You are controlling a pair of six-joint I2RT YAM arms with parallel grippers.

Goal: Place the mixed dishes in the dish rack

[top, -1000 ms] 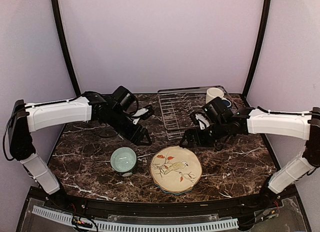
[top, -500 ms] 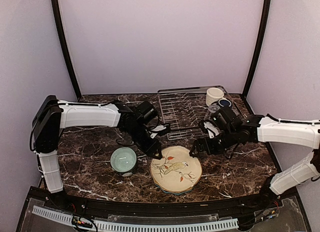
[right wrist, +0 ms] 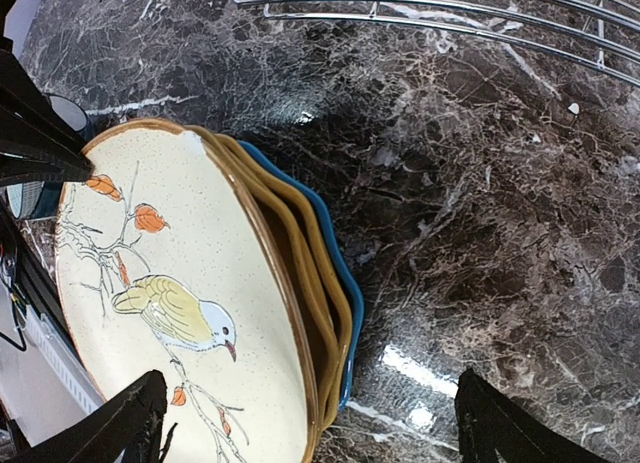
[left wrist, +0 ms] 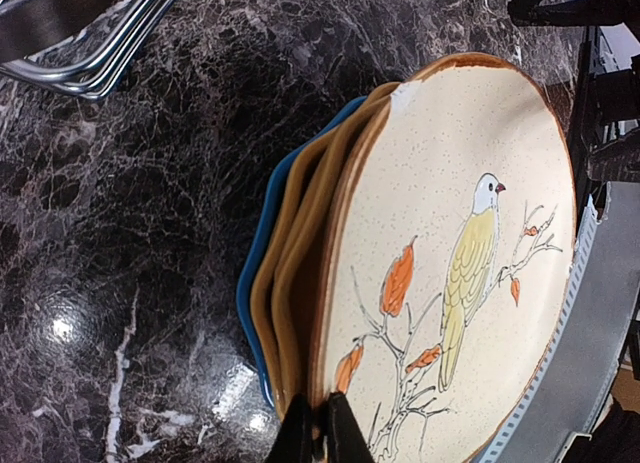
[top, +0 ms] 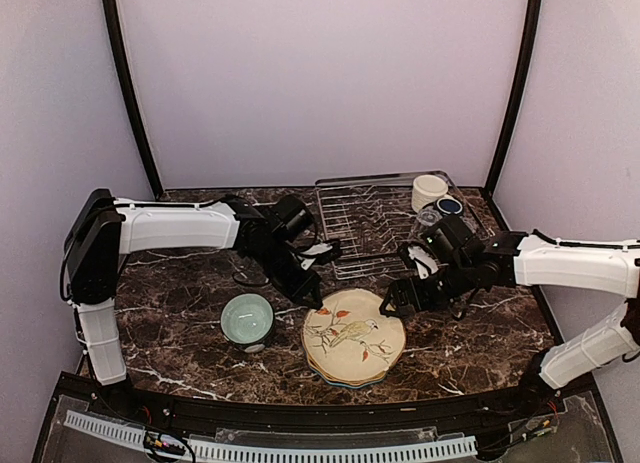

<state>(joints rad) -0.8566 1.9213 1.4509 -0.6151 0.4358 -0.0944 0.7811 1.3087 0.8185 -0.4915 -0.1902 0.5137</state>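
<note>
Left hand [top: 313, 303] shut at bird plate [top: 353, 335]; dish rack [top: 350, 218] holds cream mug [top: 430, 191].

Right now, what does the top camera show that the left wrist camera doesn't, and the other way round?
Only the top camera: the mint-green bowl, plus the cream mug and navy mug at the dish rack's far right corner. Only the left wrist: close up, the yellow plate and blue plate rims under the top plate, and the left gripper shut at its edge. Both: the bird plate, the marble table, part of the rack.
</note>
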